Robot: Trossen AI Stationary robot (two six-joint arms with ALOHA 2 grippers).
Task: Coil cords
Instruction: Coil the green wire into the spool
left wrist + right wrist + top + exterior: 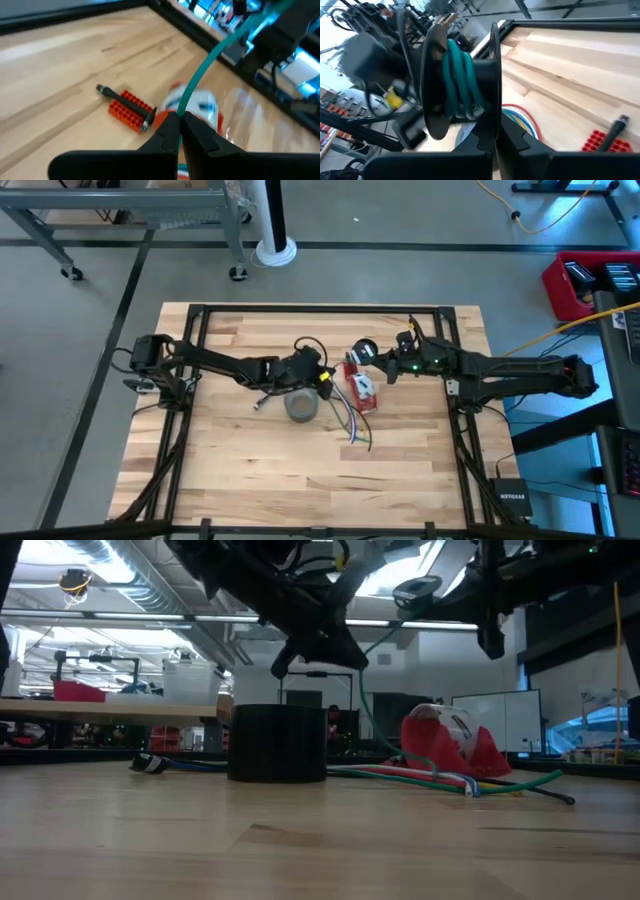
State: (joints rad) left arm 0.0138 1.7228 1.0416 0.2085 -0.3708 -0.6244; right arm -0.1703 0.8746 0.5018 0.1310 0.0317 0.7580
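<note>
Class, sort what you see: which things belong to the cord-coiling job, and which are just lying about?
Job: green cord, black spool, left gripper pinching the cord, right gripper holding the spool.
Lying about: grey tape roll, red packet, red brush, loose wires.

Two dark arms are showing slim black links and bulkier joints, both mounted beside the wooden table [230,470]. Near the table's right edge, a green light is glowing on the right arm's wrist. Yellow, perhaps tape, is marking the left wrist.
</note>
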